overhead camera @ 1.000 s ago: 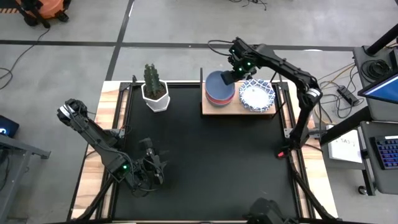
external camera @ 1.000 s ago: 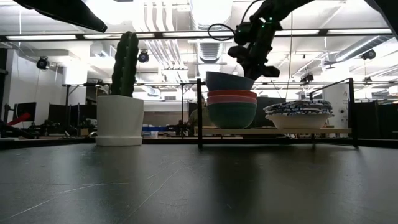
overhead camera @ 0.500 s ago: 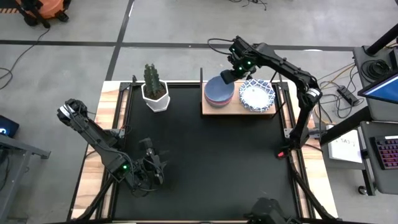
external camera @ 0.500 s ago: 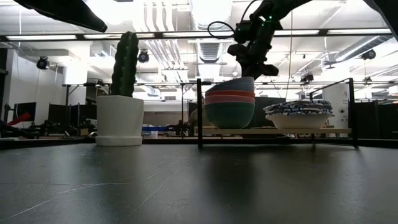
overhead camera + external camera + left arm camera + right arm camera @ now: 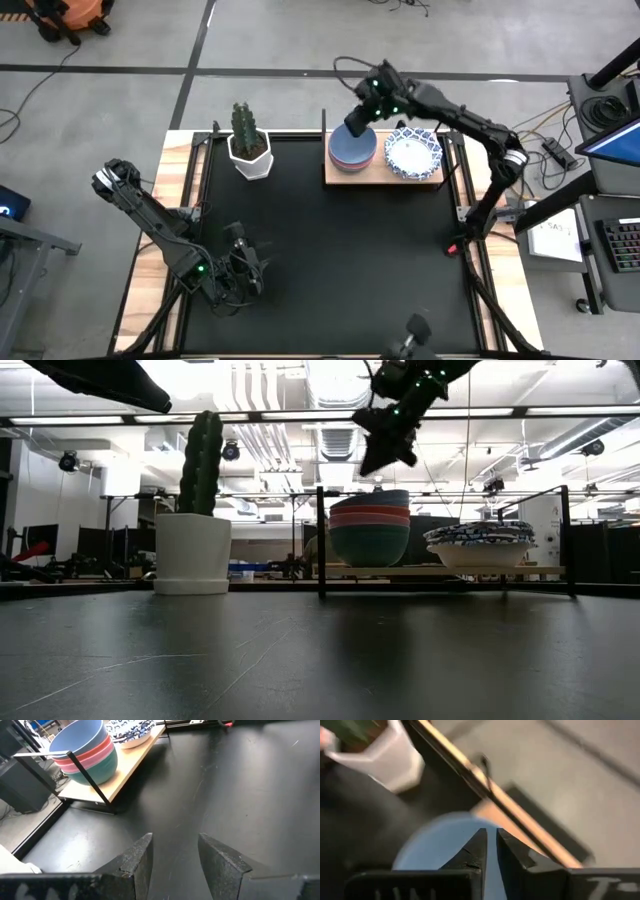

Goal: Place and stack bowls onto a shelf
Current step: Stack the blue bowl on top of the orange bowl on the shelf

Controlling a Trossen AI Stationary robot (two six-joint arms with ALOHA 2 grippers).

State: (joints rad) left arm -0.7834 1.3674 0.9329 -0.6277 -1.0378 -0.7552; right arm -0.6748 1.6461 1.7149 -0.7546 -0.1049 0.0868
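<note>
Currently I log, from left: left gripper (image 5: 247, 270) parked low near the table's front, fingers (image 5: 138, 857) apart, empty. Cactus pot (image 5: 250, 155) at the rear. Shelf (image 5: 432, 177) holding stacked plain bowls (image 5: 352, 150), blue uppermost, beside patterned bowls (image 5: 413, 152). Right gripper (image 5: 356, 123) above the plain stack, fingers nearly together, empty.

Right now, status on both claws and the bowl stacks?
Right claw nearly shut, empty, above blue bowl. Plain stack and patterned bowls on shelf. Left claw open, idle at near table. Nothing obstructing.
</note>
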